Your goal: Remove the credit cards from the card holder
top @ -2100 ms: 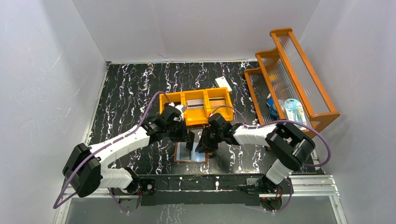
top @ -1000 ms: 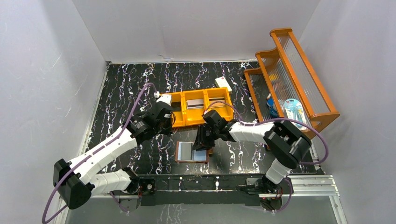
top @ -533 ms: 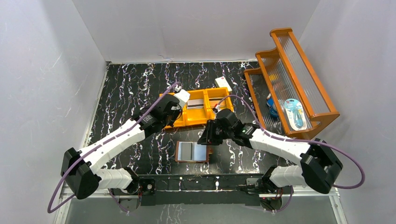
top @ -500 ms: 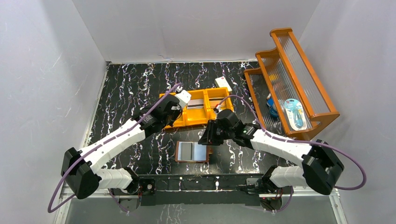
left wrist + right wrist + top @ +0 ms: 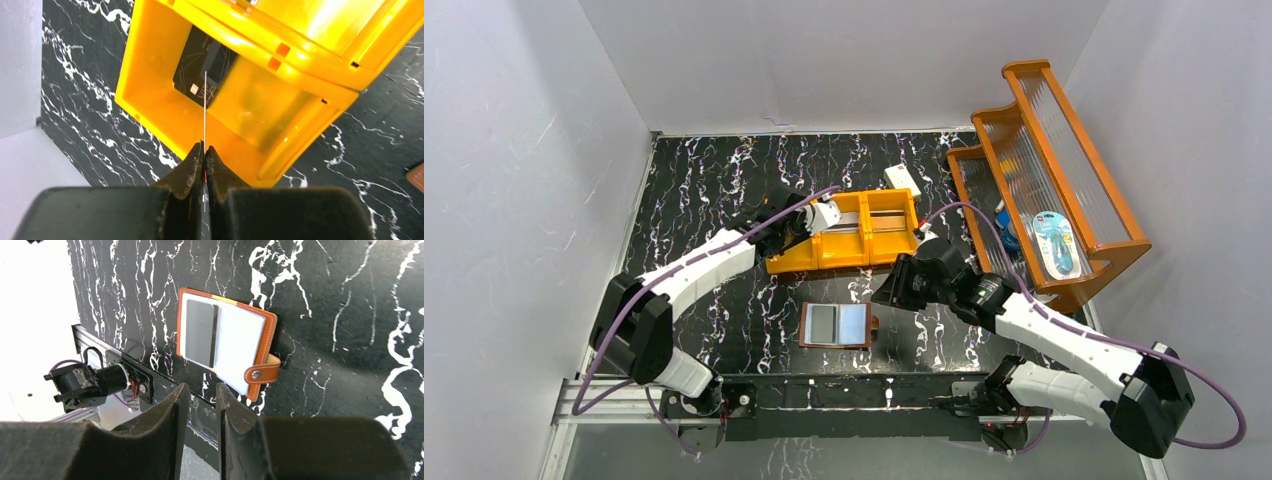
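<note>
Evidently the left gripper (image 5: 205, 150) is about to deliver: its jaws are pressed together on a thin card (image 5: 205, 110), which the left wrist view shows edge-on as a bright line running up from the fingertips at lower centre toward the middle of the frame. Pinching the card by one short end leaves most of its length free, which suits lowering it into a narrow bin. It points into the end compartment of the orange tray (image 5: 150, 100), where a black card (image 5: 200, 60) already lies flat on the floor in the upper middle of that view. I cannot tell whether the held card touches the tray or hangs just above it. The card holder (image 5: 240, 340) lies open and flat on the table (image 5: 350, 315), in the upper centre of the right wrist view, pale inner faces up and its snap tab (image 5: 262, 373) flung out at the lower right edge. A grey card (image 5: 199, 332) sits in its left-hand face, so the task looks unfinished. The right gripper (image 5: 202, 395) hangs clear of the holder at the bottom of its own view, jaws slightly apart with nothing between them. From there it is probably waiting so the holder stays unobstructed for the next pull.
</note>
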Tool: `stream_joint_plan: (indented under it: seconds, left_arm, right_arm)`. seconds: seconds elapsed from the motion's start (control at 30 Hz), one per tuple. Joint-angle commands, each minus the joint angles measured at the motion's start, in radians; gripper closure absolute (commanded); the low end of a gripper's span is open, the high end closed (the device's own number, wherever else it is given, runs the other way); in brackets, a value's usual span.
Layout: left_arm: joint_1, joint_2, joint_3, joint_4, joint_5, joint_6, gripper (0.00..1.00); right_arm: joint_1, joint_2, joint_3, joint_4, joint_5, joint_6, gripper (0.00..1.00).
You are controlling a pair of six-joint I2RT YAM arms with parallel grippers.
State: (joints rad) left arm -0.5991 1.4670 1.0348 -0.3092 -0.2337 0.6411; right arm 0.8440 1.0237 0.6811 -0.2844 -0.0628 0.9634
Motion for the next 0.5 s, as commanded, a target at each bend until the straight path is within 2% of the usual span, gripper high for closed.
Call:
stream_joint_plan:
  seconds: [0.0, 0.2, 0.37, 0.47]
  left_arm:
    - [0.039, 0.045, 0.048, 0.083, 0.057, 0.129, 1.0]
    - [0.047, 0.119, 0.05, 0.152, 0.058, 0.157, 1.0]
    - [0.048, 0.135, -0.018, 0.332, 0.039, 0.206, 1.0]
    - [0.059, 0.171, -0.009, 0.378, 0.026, 0.222, 1.0]
  right_arm:
    - [-0.006, -0.067, -0.022, -0.041, 0.062, 0.026, 0.65]
    - [-0.013, -0.099, -0.031, -0.074, 0.091, 0.028, 0.64]
    - [-0.018, -0.091, -0.037, -0.084, 0.086, 0.02, 0.64]
    - [-0.021, -0.082, -0.036, -0.088, 0.077, 0.014, 0.64]
